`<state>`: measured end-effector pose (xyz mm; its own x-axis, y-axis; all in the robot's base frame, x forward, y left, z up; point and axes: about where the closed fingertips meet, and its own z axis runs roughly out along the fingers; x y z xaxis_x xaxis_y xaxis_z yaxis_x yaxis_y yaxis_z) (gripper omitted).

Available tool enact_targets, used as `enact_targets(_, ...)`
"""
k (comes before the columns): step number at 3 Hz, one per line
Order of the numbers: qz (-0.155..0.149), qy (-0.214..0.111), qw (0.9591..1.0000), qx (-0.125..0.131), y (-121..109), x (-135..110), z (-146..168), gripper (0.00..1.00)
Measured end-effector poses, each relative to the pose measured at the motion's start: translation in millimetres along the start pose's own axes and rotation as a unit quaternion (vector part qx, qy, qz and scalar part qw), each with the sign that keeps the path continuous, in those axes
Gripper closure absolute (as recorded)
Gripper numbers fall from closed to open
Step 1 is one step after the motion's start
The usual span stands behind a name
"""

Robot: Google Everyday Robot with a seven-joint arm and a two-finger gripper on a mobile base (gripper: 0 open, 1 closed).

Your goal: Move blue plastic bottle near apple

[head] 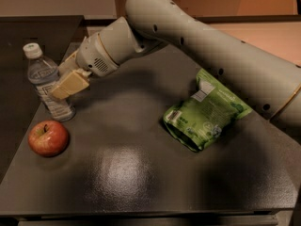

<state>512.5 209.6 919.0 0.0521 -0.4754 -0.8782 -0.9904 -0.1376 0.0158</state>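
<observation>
The blue plastic bottle (43, 76), clear with a white cap and pale label, stands upright at the left edge of the dark table (141, 173). My gripper (58, 82) reaches it from the right. One tan finger (70, 84) lies across the label's front and the other sits behind the bottle, and the gripper is opening. The red apple (48, 138) with yellowish patches lies just in front of the bottle, a short gap below its base.
A green snack bag (204, 112) lies on the right half of the table. My large arm (211, 46) spans from the upper right across the table's back. The table's left edge runs close beside the bottle and apple.
</observation>
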Motion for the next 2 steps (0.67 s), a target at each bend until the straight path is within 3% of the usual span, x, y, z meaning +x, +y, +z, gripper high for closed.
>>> enact_targets(1, -0.001, 0.0, 1.0, -0.002, 1.1, -0.7, 1.5, 0.0)
enact_targets(2, -0.001, 0.0, 1.0, -0.002, 1.1, -0.7, 1.6, 0.0)
